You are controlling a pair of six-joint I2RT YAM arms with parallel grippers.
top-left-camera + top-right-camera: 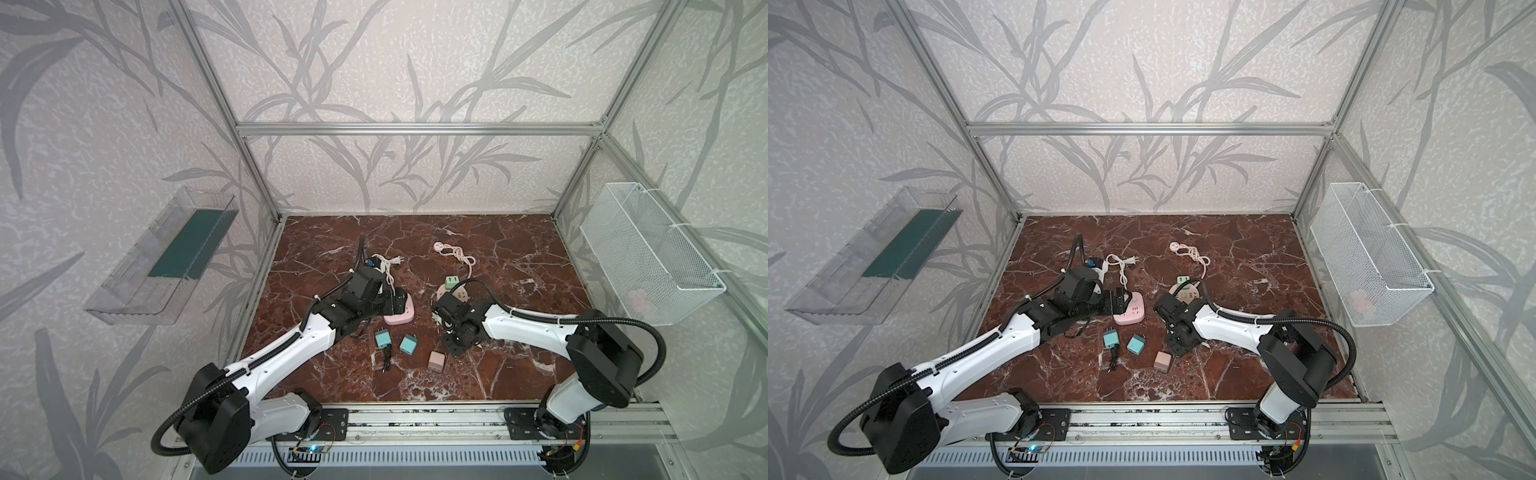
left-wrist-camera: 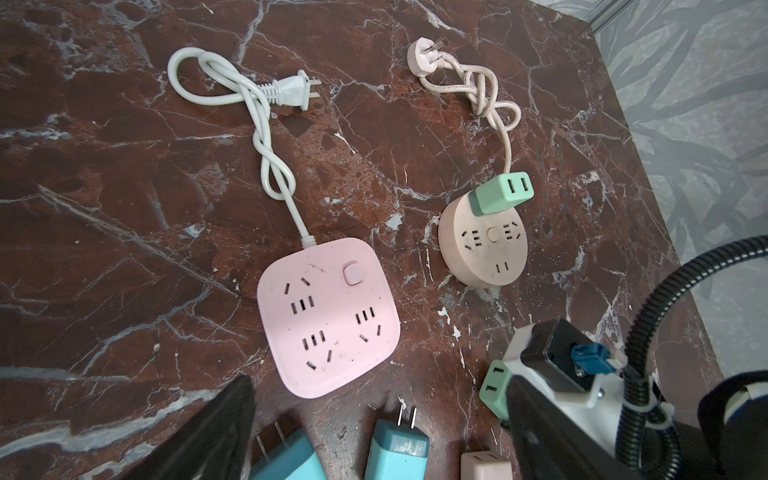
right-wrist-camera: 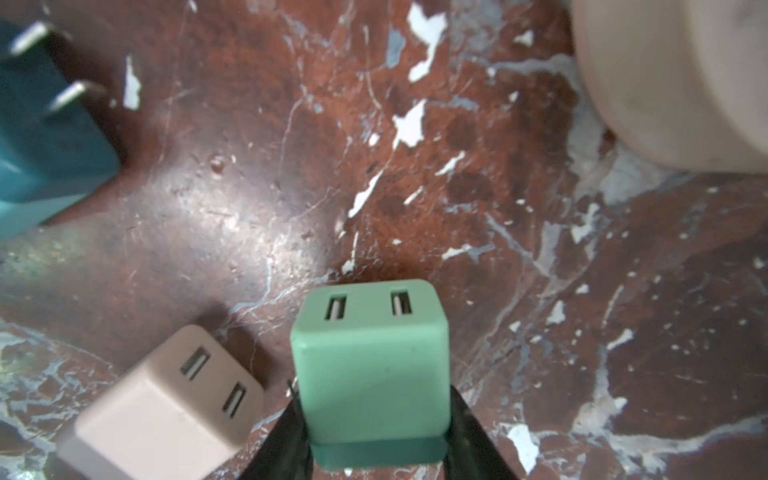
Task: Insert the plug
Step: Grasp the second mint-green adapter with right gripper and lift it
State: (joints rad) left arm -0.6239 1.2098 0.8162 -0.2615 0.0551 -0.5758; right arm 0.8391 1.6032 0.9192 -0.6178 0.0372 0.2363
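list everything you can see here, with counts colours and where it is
square power strip: one, pink, white cord, centre
round power strip: one, beige, knotted cord, beside the square one
green adapters: two, one plugged into the round strip, one gripped
blue adapters: two, loose at front
pink adapter: one, loose at front
black cable: one, by blue adapters
clear tray: one, left wall
wire basket: one, white, right wall
left gripper: open, over square strip
right gripper: closed on a green adapter

Red-brown, white-veined tabletop [image 2: 124, 216]; mint-green plug [image 3: 370, 365]; pink socket [image 2: 328, 316]; beige socket [image 2: 482, 249]; teal plugs [image 1: 382, 338].
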